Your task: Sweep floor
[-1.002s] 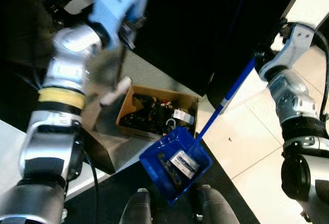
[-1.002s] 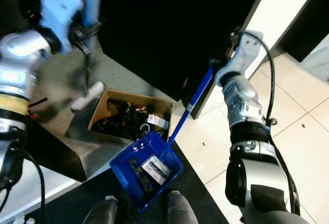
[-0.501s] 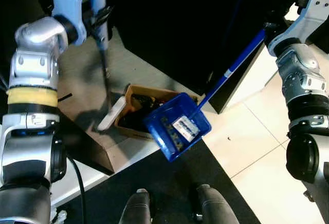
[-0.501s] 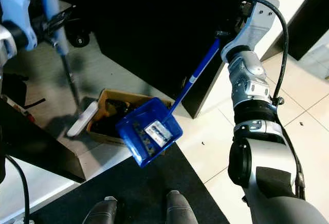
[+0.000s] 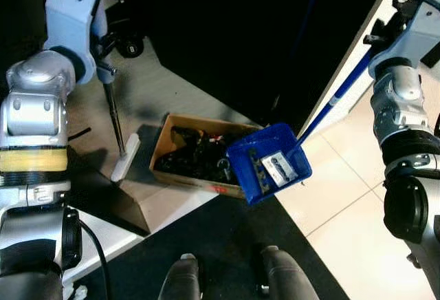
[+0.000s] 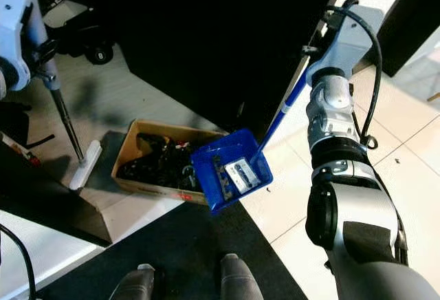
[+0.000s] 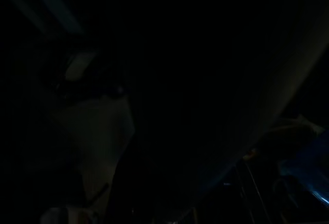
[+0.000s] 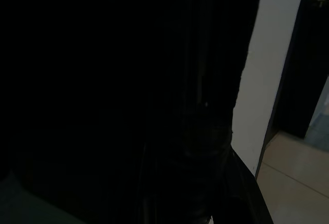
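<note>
A blue dustpan (image 5: 269,164) hangs tilted over the right end of an open cardboard box (image 5: 180,150) full of dark scraps. The pan holds a small white-labelled packet and dark bits. Its long blue handle (image 5: 340,92) slants up to my right gripper (image 5: 377,40), which is shut on it. My left gripper (image 5: 102,66) is raised at the far left and shut on a thin broom handle (image 5: 113,115). The white broom head (image 5: 125,159) rests on the floor, left of the box and apart from it. The left wrist view is almost black.
A tall dark cabinet (image 5: 240,38) stands behind the box. A black mat (image 5: 227,245) lies under my feet (image 5: 182,279), with pale tiles (image 5: 344,217) to the right. A caster wheel (image 6: 100,54) sits at the far left, and a dark slanted panel (image 5: 110,200) lies by the broom head.
The dustpan rose from just before my feet and swung right to the box's right end. The broom head shifted left, off the box's edge. The view has hardly shifted.
</note>
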`<state>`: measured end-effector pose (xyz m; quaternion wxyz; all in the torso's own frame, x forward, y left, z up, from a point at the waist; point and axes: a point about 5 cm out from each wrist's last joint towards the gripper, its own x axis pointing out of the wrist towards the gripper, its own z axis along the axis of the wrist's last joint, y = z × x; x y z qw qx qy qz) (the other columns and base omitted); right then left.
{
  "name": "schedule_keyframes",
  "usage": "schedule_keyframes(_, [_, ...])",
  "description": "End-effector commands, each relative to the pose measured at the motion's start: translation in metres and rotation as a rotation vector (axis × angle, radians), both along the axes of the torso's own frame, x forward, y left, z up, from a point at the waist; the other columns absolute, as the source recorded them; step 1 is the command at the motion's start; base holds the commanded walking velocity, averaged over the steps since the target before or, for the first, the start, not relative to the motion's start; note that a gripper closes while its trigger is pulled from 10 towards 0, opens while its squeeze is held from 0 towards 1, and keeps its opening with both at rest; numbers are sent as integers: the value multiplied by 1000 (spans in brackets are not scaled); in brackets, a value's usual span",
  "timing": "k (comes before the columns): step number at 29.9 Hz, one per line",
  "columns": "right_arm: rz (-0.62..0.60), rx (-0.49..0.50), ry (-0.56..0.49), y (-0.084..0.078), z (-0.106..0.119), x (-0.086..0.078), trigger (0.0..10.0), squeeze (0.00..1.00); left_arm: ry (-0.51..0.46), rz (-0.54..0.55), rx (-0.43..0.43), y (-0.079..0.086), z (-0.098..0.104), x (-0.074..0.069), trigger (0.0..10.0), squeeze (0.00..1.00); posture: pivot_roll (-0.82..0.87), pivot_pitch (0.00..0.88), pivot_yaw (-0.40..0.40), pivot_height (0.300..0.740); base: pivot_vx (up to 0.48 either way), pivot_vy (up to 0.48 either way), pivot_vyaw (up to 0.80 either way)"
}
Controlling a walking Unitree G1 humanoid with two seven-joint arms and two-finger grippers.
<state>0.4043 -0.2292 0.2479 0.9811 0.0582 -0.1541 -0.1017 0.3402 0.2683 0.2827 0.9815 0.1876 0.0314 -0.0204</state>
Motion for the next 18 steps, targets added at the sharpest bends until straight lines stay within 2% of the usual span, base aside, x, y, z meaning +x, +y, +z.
schedule_keyframes(1, [4,40,-84,2,20,1,10000,0,0,18,-55,1,1,-5,10000,0,-18,134,-56,740,0,0,0])
schedule_keyframes(6, [5,42,-107,6,25,3,10000,0,-35,-36,-87,-4,5,-5,10000,0,-12,137,-59,740,0,0,0])
schedule_keyframes(9, [7,23,-117,13,22,3,10000,0,-110,-65,-116,-12,4,-2,10000,0,-12,139,-58,740,0,0,0])
schedule_keyframes(10, [7,23,-117,13,22,3,10000,0,-110,-65,-116,-12,4,-2,10000,0,-12,139,-58,740,0,0,0])
schedule_keyframes(13, [5,-45,-122,26,16,3,10000,0,-161,-56,-71,-18,-2,1,10000,0,-14,142,-56,740,0,0,0])
schedule_keyframes(18, [-38,-101,-113,36,10,3,10000,0,-105,-24,-106,-20,-7,-1,10000,0,-16,143,-54,740,0,0,0])
